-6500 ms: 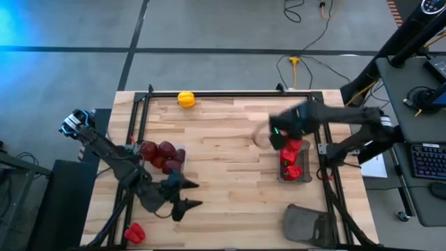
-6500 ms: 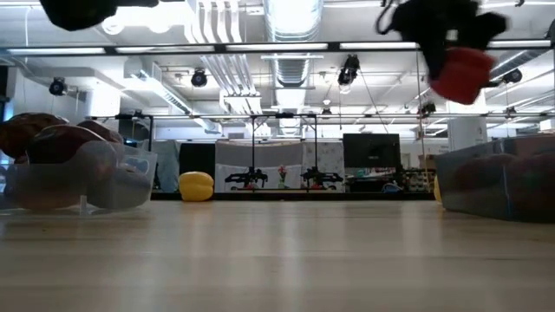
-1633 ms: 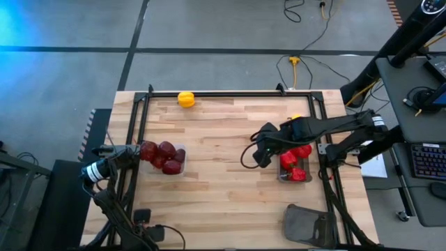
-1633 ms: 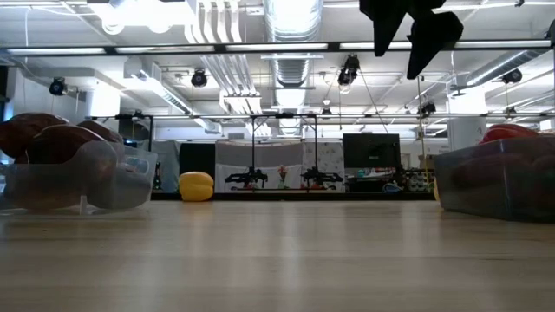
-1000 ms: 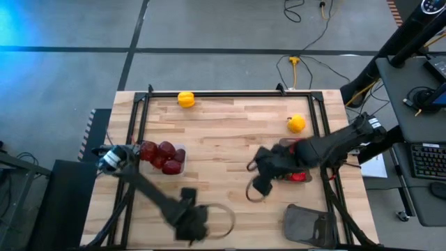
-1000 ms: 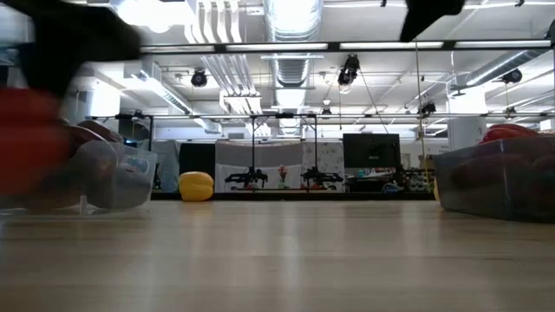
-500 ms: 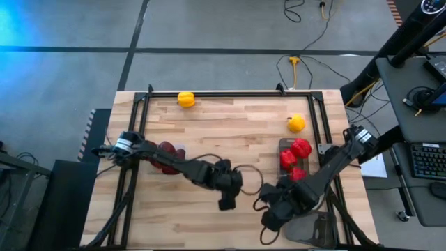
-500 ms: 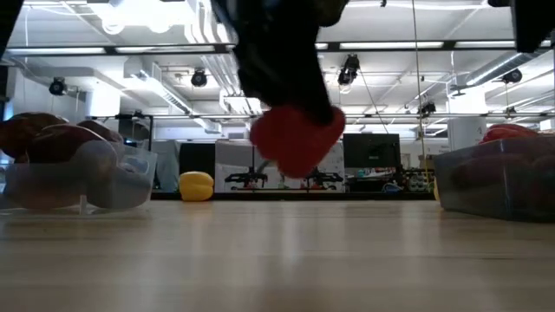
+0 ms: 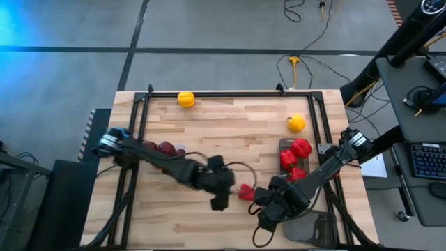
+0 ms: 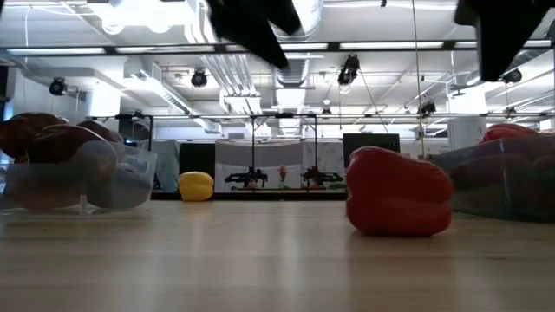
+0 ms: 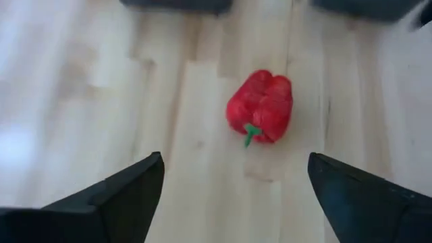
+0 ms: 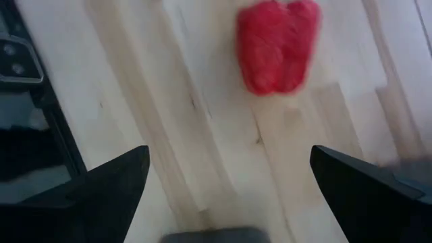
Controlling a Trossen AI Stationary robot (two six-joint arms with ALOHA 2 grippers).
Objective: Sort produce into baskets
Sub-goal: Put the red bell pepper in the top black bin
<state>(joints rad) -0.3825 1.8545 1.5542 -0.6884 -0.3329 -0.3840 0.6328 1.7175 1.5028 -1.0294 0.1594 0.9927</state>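
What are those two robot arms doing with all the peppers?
They are sorting peppers into baskets. A red pepper lies loose on the wooden table, and both open grippers, the left gripper and the right gripper, hang above it, empty. Maroon apples sit in the clear basket, red peppers in another basket. Two yellow peppers wait unsorted.

Grey floor [image 9: 209, 42], desk [image 9: 411, 97] with keyboard [image 9: 426, 160], ceiling lights [image 10: 260, 45].

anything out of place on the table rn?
Yes: a red pepper lies loose on bare wood mid-table, between the open left gripper and open right gripper, held by neither. Two yellow peppers also sit outside any basket.
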